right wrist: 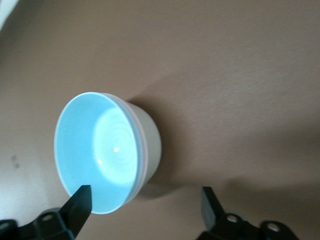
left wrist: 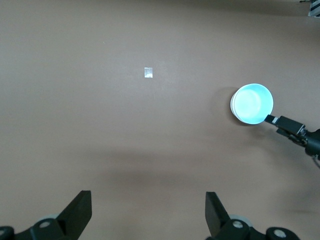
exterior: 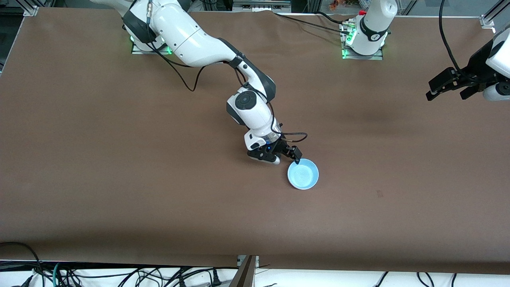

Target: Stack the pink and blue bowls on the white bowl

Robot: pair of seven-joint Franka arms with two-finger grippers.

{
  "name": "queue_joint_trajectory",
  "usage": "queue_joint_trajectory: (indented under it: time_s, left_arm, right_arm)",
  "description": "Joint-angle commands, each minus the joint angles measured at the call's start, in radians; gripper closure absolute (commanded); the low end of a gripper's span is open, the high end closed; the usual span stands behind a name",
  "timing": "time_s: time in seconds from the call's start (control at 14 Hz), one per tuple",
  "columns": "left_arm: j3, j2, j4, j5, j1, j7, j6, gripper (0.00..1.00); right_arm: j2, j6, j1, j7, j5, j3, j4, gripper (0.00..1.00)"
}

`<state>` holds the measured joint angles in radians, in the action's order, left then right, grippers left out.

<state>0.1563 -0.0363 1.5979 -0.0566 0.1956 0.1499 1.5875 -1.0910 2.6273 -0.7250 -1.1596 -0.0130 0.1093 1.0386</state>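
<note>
Out on the brown table [exterior: 119,179], the blue bowl [exterior: 303,173] sits topmost in a nested stack near the middle. In the right wrist view a thin pink rim [right wrist: 143,150] peeks out just under it, with the white bowl [right wrist: 152,142] on the outside at the bottom. The right gripper [exterior: 294,156] is low at the stack's edge, jaws spread, one finger over the blue rim and the other outside it. Up at the left arm's end of the table, the left gripper [exterior: 448,85] hangs above the cloth, jaws wide apart, holding nothing. That arm waits.
</note>
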Motion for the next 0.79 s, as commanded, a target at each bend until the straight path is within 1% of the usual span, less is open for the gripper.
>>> queue_joint_trajectory:
  time_s: [0.0, 0.14, 0.21, 0.43, 0.5, 0.64, 0.71]
  left_arm:
    - [0.005, 0.036, -0.059, -0.005, -0.001, -0.044, -0.049, 0.00]
    - [0.009, 0.033, -0.059, -0.008, -0.007, -0.183, -0.049, 0.00]
    - [0.009, 0.032, -0.059, -0.011, -0.007, -0.208, -0.049, 0.00]
    - [0.006, 0.035, -0.067, -0.009, -0.007, -0.199, -0.049, 0.00]
    - [0.009, 0.038, -0.072, -0.008, -0.007, -0.199, -0.050, 0.00]
    - [0.016, 0.036, -0.072, -0.015, -0.031, -0.199, -0.050, 0.00]
    - [0.013, 0.039, -0.072, -0.006, -0.031, -0.199, -0.046, 0.00]
  right_arm:
    - [0.129, -0.279, 0.050, 0.126, 0.013, -0.014, 0.008, 0.00]
    - [0.189, -0.512, 0.102, 0.318, 0.015, -0.026, 0.008, 0.00]
    - [0.222, -0.600, 0.133, 0.427, 0.015, -0.036, 0.009, 0.00]
    - [0.305, -0.839, 0.258, 0.740, 0.011, -0.040, 0.009, 0.00]
    - [0.316, -0.907, 0.295, 0.824, 0.011, -0.040, 0.009, 0.00]
    - [0.382, -1.031, 0.369, 0.964, 0.015, -0.042, 0.012, 0.00]
    - [0.408, -1.079, 0.401, 1.000, 0.016, -0.042, 0.018, 0.00]
